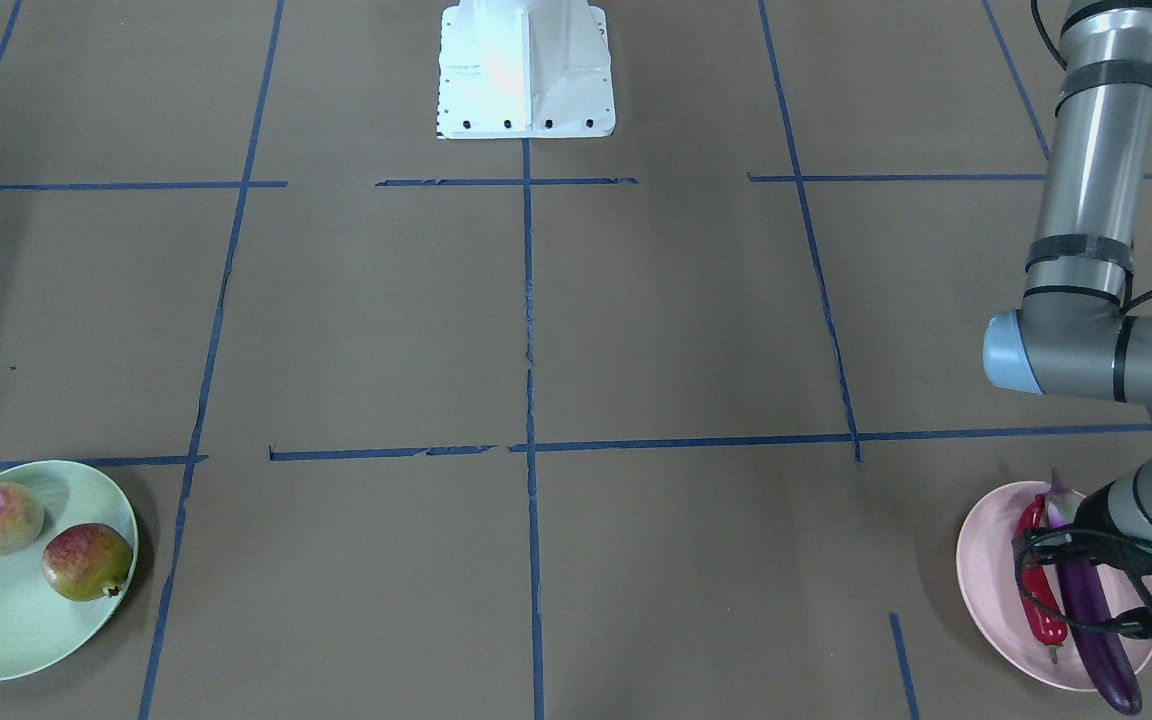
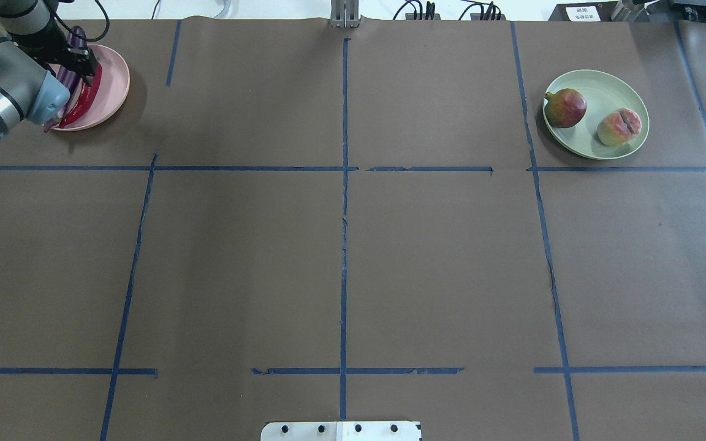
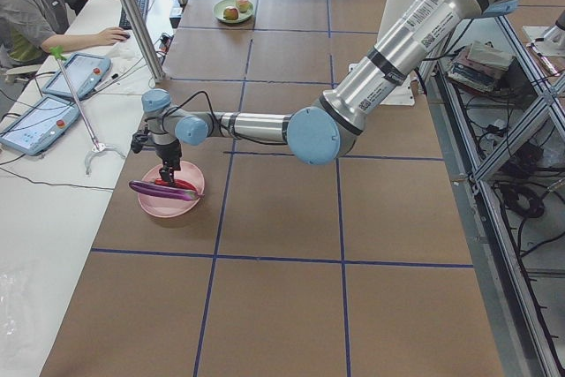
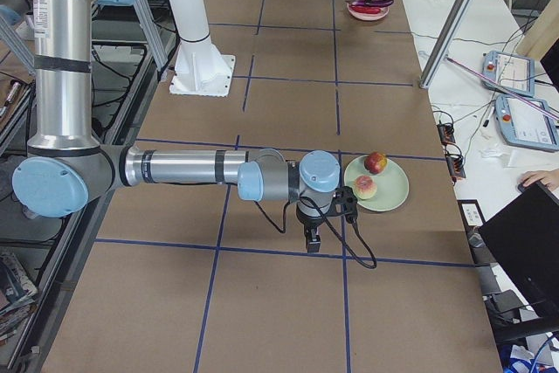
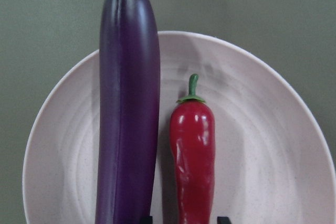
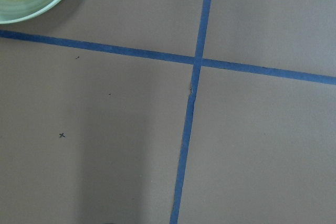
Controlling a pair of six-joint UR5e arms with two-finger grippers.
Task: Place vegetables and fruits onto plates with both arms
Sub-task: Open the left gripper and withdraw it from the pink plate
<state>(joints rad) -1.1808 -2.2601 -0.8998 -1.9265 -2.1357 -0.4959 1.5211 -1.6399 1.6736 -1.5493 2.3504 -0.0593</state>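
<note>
Eggplant (image 5: pixel 128 108) and chili pepper (image 5: pixel 192 156): side by side on the pink plate (image 5: pixel 262 129), eggplant tip overhanging the rim. Left gripper (image 5: pixel 185 219): fingers (image 5: pixel 222 219) spread, straddling the pepper's middle, not clamping it. Peach (image 2: pixel 619 127) and pomegranate (image 2: pixel 565 107): apart on the green plate (image 2: pixel 604 82). Right gripper (image 4: pixel 312 238): over bare desk (image 2: pixel 353 257) near that plate; fingers open.

pink plate (image 5: pixel 262 156): eggplant (image 5: pixel 128 119), chili (image 5: pixel 192 156) block one side | other side apparently open
</note>
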